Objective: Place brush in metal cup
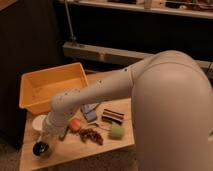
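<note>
The gripper (46, 138) hangs directly over the metal cup (41, 149) at the table's (75, 150) front corner, a white container (38, 123) just behind it. The brush cannot be made out. Judged step: delivery over the cup. The next move calls for a straight release without nudging the cup.
</note>
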You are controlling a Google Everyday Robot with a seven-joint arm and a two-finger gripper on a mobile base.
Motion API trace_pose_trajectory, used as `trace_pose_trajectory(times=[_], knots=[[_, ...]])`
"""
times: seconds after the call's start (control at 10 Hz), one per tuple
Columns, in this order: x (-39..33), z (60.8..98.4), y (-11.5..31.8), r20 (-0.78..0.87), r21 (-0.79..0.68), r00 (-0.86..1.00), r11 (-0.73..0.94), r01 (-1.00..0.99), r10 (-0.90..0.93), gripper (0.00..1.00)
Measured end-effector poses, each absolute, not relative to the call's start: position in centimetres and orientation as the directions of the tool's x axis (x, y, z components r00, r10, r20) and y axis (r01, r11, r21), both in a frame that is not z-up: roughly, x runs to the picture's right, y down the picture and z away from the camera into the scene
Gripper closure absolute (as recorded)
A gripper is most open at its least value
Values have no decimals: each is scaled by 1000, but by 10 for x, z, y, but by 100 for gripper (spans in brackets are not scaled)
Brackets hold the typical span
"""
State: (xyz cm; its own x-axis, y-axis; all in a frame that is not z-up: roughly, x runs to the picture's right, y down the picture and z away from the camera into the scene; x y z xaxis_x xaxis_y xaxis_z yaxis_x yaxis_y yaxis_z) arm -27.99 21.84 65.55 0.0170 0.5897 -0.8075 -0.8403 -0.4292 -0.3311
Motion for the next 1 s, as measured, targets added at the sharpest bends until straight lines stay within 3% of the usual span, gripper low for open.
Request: trace_pose_trajectory(times=[0.7,1.0], knots=[[-281,662,218,-820,-317,21,-424,-849,571,23],[-279,665,218,-823,-310,15,-426,-850,567,20]])
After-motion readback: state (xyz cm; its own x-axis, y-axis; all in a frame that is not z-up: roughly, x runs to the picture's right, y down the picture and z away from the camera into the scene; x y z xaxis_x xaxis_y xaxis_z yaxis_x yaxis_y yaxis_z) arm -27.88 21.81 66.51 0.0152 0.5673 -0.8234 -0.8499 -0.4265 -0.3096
